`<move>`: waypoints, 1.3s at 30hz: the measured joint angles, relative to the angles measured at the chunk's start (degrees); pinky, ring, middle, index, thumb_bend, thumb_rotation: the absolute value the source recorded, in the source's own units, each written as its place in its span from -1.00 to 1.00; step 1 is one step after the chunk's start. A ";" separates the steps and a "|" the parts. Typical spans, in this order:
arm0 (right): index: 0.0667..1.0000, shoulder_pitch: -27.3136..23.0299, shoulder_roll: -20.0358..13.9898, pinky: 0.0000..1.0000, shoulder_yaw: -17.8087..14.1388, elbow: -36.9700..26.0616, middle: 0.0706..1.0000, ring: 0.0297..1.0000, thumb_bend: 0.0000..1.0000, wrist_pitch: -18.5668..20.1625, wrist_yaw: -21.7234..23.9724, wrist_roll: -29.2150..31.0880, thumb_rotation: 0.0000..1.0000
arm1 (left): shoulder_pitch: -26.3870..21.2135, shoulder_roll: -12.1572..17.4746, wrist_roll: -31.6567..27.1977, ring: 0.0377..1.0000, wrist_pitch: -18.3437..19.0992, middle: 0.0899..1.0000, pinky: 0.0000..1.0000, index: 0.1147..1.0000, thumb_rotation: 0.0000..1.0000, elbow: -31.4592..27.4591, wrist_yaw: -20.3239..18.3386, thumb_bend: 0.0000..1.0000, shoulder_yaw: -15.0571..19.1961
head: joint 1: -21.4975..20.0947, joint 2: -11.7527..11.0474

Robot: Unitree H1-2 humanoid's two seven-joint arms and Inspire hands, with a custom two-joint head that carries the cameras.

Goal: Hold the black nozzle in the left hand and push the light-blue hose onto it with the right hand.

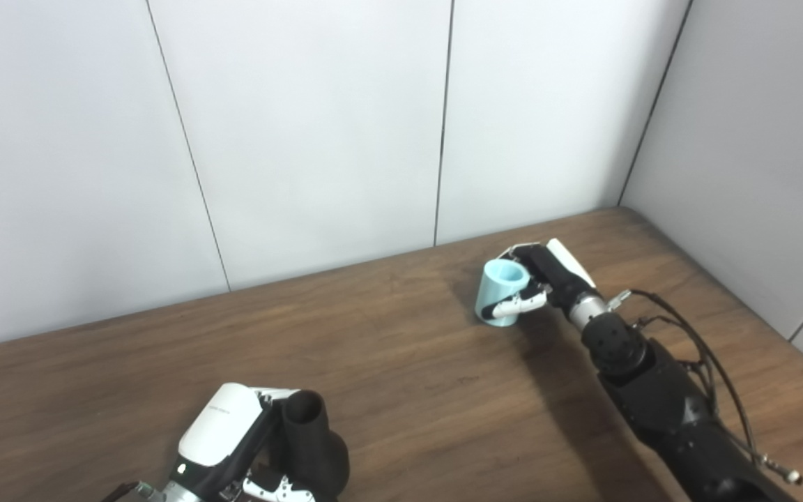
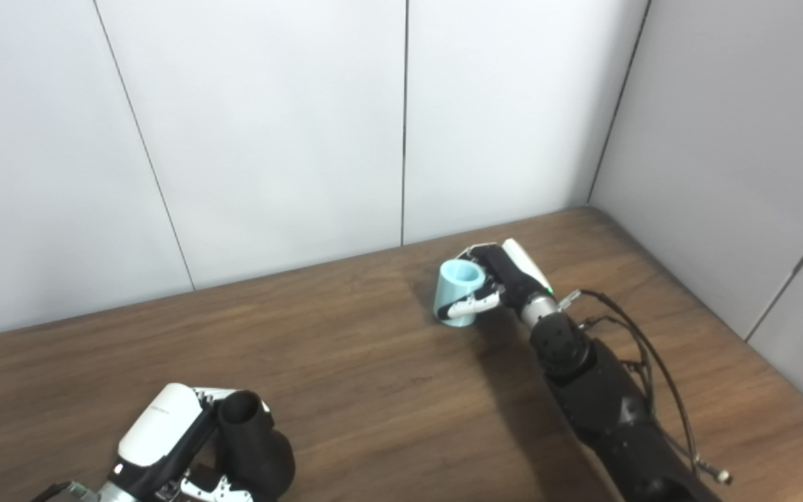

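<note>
The black nozzle (image 1: 312, 446) stands upright at the near left, narrow open neck on top, wide base below. My left hand (image 1: 234, 446) is wrapped around it, fingers closed on its base. The light-blue hose (image 1: 500, 291), a short open tube, stands a little tilted at the far right of the table. My right hand (image 1: 537, 282) is closed around it, thumb across its front. The two objects are far apart. Both also show in the right eye view: nozzle (image 2: 251, 446), hose (image 2: 459, 291).
The brown wooden table (image 1: 401, 362) runs to white wall panels at the back and a grey wall at the right. Loose cables (image 1: 694, 355) hang along my right forearm.
</note>
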 measured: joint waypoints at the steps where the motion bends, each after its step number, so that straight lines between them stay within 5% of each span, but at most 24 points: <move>1: 0.01 0.21 0.29 -0.28 -0.03 -1.69 -0.12 -0.24 0.03 0.55 0.36 0.03 -1.00 | 0.00 -0.01 0.02 -0.22 0.01 -0.25 -0.31 -0.12 -1.00 -0.02 0.00 0.05 0.00 | 0.70 0.18; 9: -0.02 0.01 1.45 -0.35 0.57 -23.99 -0.14 -0.21 0.04 11.42 8.86 3.50 -1.00 | 0.09 -0.31 0.54 -0.24 0.47 -0.25 -0.32 -0.12 -1.00 -0.35 -0.09 0.05 0.00 | 7.10 1.49; 16: -0.07 -3.74 2.05 -0.30 4.72 -39.80 -0.12 -0.17 0.04 19.45 16.28 4.20 -1.00 | -0.14 -1.87 1.39 -0.25 2.36 -0.26 -0.35 -0.13 -1.00 -0.21 -0.12 0.05 -0.16 | 12.92 2.02; 25: -0.09 -6.16 1.77 -0.27 7.20 -45.59 -0.11 -0.15 0.04 22.33 22.56 5.75 -1.00 | -1.05 -3.52 2.27 -0.27 3.63 -0.25 -0.36 -0.13 -1.00 0.96 0.27 0.05 -0.85 | 20.48 4.04; 39: -0.03 -6.17 3.08 -0.36 8.51 -47.30 -0.13 -0.20 0.03 22.63 29.64 5.05 -1.00 | -1.29 -5.24 2.55 -0.27 7.22 -0.25 -0.37 -0.12 -1.00 0.99 0.25 0.05 -1.45 | 22.94 6.15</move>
